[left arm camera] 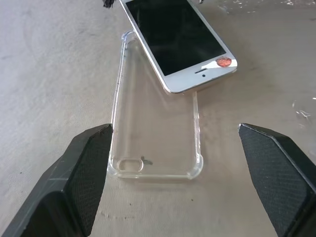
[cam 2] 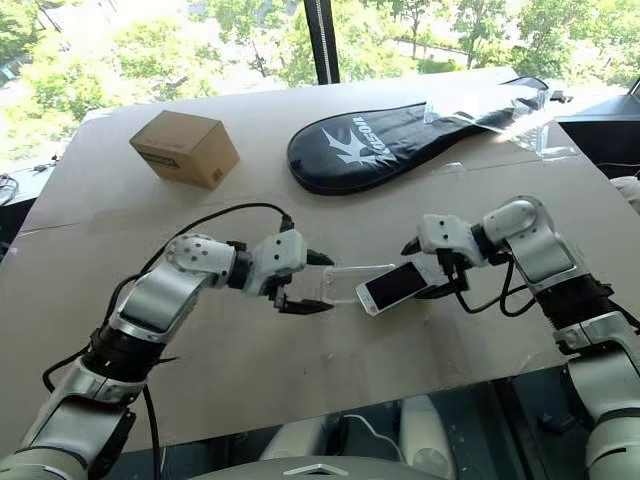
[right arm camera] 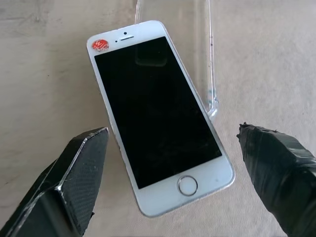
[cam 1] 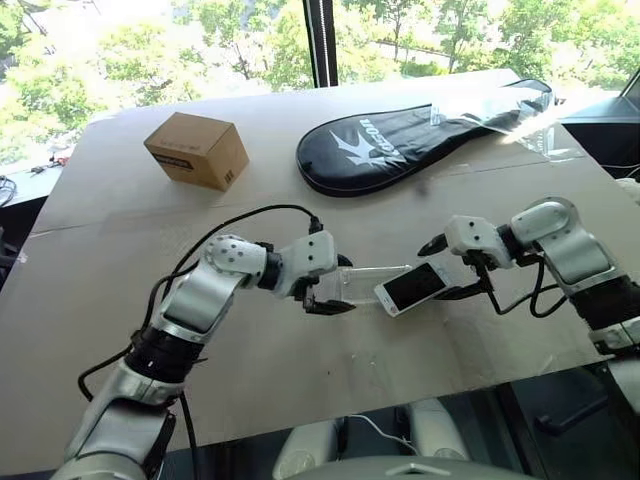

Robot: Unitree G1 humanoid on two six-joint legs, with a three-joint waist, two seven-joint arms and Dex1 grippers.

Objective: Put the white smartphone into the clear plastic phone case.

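Left pincer (cam 1: 328, 285) — hanging released at the left end of the clear plastic phone case (left arm camera: 155, 128), touching nothing. Case lying flat on the surface (cam 1: 120, 260), near centre. White smartphone (cam 1: 413, 287) — resting askew, screen up, its left end overlapping the case's right end. Right pincer (right arm camera: 173, 173) — gaping wide around the phone's right end. Step in hand: aligning. Next move probably calls for squaring the phone, then pressing it in.
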